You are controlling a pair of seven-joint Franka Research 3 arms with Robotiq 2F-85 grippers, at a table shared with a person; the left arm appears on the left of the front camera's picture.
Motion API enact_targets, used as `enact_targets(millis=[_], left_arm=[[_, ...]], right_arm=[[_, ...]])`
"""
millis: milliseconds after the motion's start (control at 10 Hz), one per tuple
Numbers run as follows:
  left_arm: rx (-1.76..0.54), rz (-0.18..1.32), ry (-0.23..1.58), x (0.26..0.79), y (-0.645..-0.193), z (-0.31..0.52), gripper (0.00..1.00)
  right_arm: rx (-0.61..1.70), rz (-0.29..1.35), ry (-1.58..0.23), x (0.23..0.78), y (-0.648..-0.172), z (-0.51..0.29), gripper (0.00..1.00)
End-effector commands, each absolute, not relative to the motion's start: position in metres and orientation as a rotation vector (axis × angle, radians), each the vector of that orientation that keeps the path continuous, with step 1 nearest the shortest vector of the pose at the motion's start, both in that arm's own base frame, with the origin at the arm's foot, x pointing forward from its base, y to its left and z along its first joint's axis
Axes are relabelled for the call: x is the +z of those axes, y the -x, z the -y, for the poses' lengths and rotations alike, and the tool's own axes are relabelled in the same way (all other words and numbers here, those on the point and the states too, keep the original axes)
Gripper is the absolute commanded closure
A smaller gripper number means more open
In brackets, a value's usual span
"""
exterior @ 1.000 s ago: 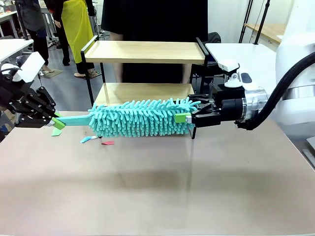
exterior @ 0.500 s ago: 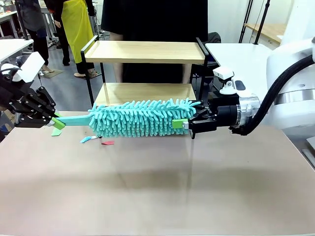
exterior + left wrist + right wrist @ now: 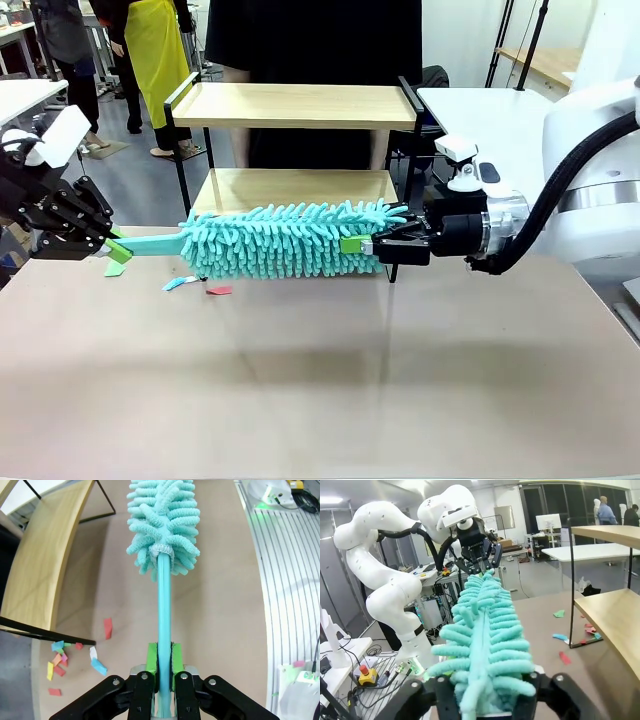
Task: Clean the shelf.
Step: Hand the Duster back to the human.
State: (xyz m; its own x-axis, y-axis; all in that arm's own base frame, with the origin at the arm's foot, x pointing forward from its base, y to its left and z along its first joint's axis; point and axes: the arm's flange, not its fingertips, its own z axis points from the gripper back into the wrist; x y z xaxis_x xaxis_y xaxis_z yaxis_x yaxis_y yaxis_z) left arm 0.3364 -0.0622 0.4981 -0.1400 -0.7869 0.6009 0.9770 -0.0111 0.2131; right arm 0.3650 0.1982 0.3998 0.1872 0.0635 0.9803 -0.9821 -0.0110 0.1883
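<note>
Currently held level above the surface [image 3: 320,380]: teal duster [image 3: 285,240], just in front of the shelf [image 3: 295,105] at the far edge. Left jaws [image 3: 163,662] clamped shut on the handle [image 3: 164,610]. Right jaws [image 3: 365,243] partly closed around the fluffy tip; firm grip cannot be confirmed. Risk: opposing arm motion could bend the handle or pull the tip free. Risk: snagging on the black frame post beside the right jaws. Paper scraps [image 3: 195,286] below the duster. Open room toward the near edge.

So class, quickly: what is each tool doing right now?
Left tool: shut on the duster, clamping its handle.
Right tool: around the duster's fluffy tip; whether it grips cannot be told.
</note>
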Motion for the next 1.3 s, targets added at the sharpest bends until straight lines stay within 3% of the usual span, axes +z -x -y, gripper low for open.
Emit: enact_targets(millis=[0,800,900,1000,1100,1200], left_arm=[[-1.595,0.714,0.382,0.5,-0.337,0.062,0.87],[-1.595,0.714,0.382,0.5,-0.337,0.062,0.87],[-1.586,0.684,0.367,0.498,-0.336,0.062,0.31],[-1.574,0.719,0.383,0.502,-0.334,0.062,0.3],[-1.564,0.752,0.409,0.505,-0.335,0.06,0.0],[-1.508,0.842,0.462,0.511,-0.334,0.052,0.0]], right_arm=[[1.124,1.063,-1.275,0.398,-0.369,-0.201,1.0],[1.145,1.097,-1.257,0.402,-0.37,-0.2,1.0],[1.137,1.048,-1.275,0.401,-0.364,-0.198,1.0],[1.137,1.048,-1.275,0.401,-0.364,-0.198,1.0],[1.137,1.048,-1.275,0.401,-0.364,-0.198,1.0],[1.137,1.048,-1.275,0.401,-0.364,-0.198,1.0]])
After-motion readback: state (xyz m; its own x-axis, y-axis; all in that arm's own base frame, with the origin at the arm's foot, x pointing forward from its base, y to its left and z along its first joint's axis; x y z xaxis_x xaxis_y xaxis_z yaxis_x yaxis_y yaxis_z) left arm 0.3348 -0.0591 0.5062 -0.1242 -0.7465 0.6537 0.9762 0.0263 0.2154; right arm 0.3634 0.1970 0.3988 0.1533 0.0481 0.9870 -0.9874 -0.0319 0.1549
